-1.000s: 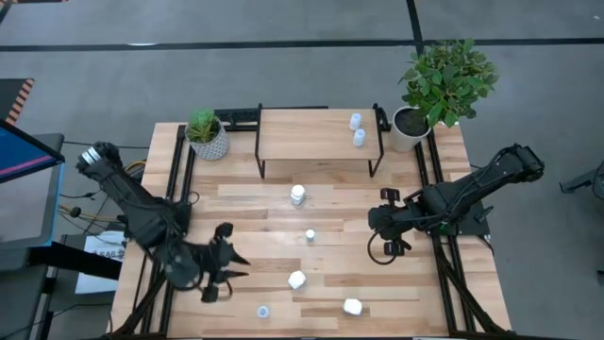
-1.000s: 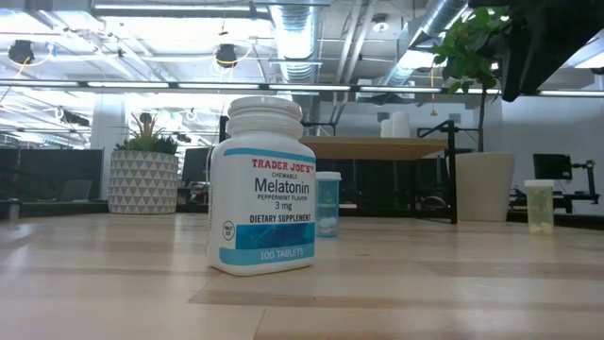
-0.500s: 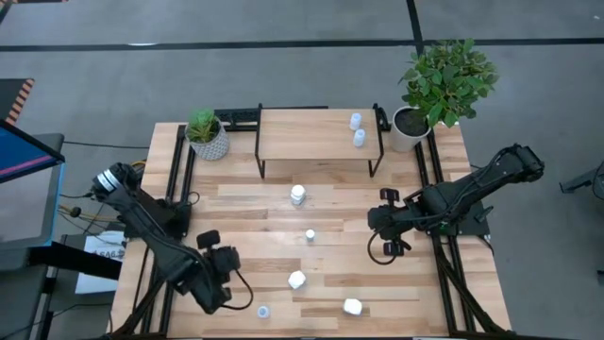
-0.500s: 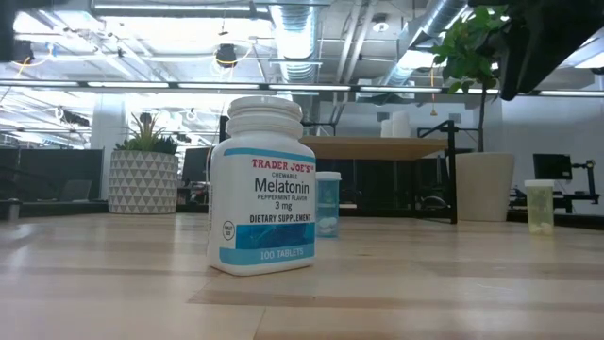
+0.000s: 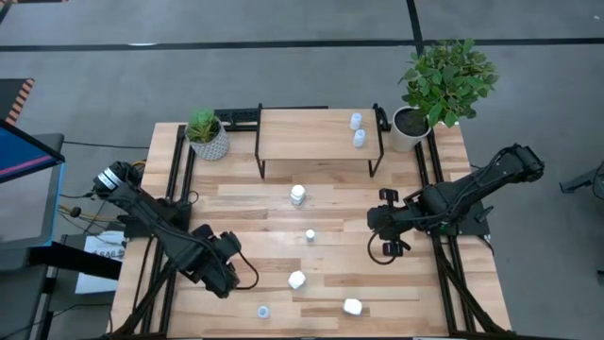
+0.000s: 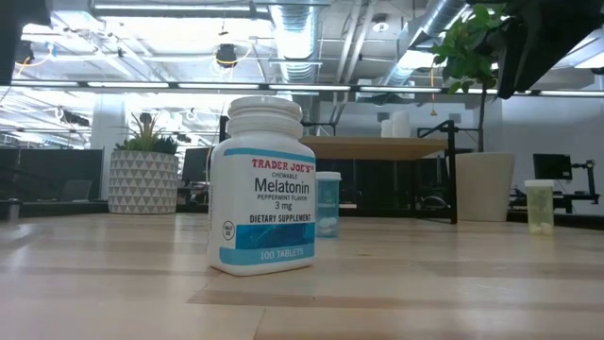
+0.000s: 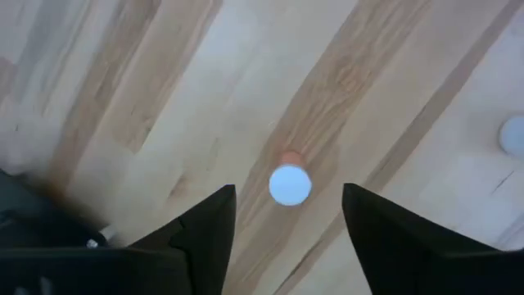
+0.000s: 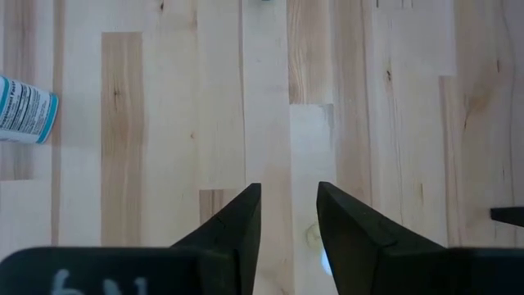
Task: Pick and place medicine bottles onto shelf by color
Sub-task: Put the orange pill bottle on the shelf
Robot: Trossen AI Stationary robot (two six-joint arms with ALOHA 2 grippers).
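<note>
Two pale-blue bottles [image 5: 357, 129] stand on the shelf [image 5: 311, 134]; seven remain on the table. Left gripper [image 7: 286, 215] jaws apart above a white-capped bottle [image 7: 290, 183]; right gripper [image 8: 288, 215] parted, empty.

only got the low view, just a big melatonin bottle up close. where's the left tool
observer: The left tool hangs open over a pale-capped bottle, not gripping it.
operator: how many on the shelf
observer: Two small bottles stand near the right end of the shelf.
operator: and the right tool
observer: The right tool is open over bare table, holding nothing.
</note>
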